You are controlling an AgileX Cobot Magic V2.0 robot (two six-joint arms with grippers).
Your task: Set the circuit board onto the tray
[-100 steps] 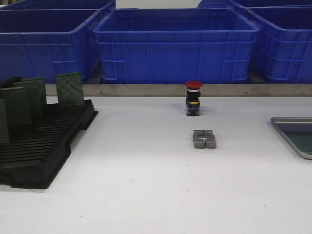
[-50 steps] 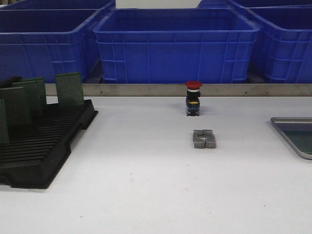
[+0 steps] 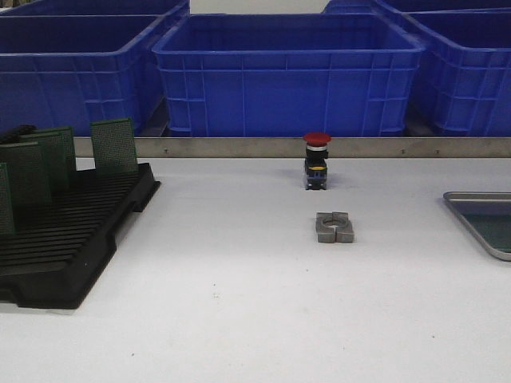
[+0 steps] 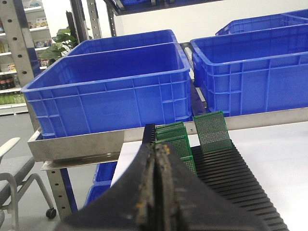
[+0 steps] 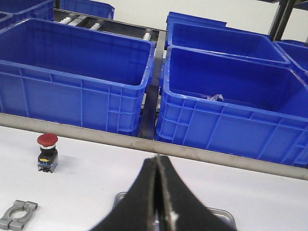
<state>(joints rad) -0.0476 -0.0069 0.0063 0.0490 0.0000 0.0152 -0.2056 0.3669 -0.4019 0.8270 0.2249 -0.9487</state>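
Note:
Several green circuit boards (image 3: 114, 145) stand upright in the slots of a black rack (image 3: 72, 239) at the table's left; the left wrist view shows the boards (image 4: 212, 131) and the rack (image 4: 231, 168) just beyond my left gripper (image 4: 155, 149). That gripper is shut with nothing in it. The grey metal tray (image 3: 473, 196) lies at the table's right edge, partly cut off. My right gripper (image 5: 156, 161) is held level, shut and empty, well above the table and short of the tray. Neither gripper shows in the front view.
A red-capped push button (image 3: 317, 159) stands at the middle back of the table, with a grey metal clamp block (image 3: 334, 227) in front of it. Big blue crates (image 3: 287, 76) sit behind a metal rail (image 3: 239, 147).

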